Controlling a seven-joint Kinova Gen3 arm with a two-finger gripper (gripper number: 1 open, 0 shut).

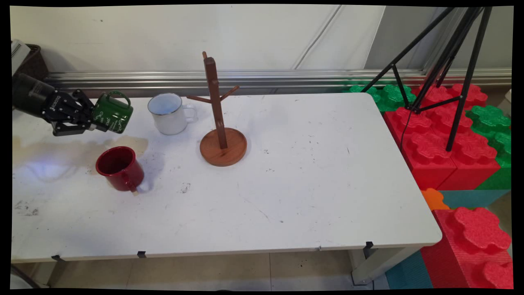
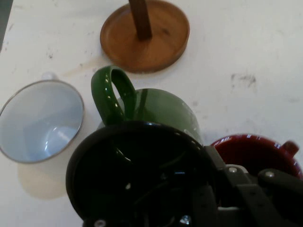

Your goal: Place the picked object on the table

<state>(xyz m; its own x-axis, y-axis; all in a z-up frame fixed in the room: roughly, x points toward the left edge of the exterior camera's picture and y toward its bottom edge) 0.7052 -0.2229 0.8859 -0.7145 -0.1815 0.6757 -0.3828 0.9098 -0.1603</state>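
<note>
My gripper is shut on the rim of a green mug and holds it tilted on its side above the table's left part, handle up. In the hand view the green mug fills the middle, its dark mouth toward the camera and its handle pointing up. A white mug stands upright just right of it. A red mug stands below it on the table, nearer the front. The wooden mug tree with bare pegs stands right of the white mug.
The white table stretches bare to the right. Red and green foam blocks and a black tripod stand off the table's right end. A metal rail runs along the wall behind.
</note>
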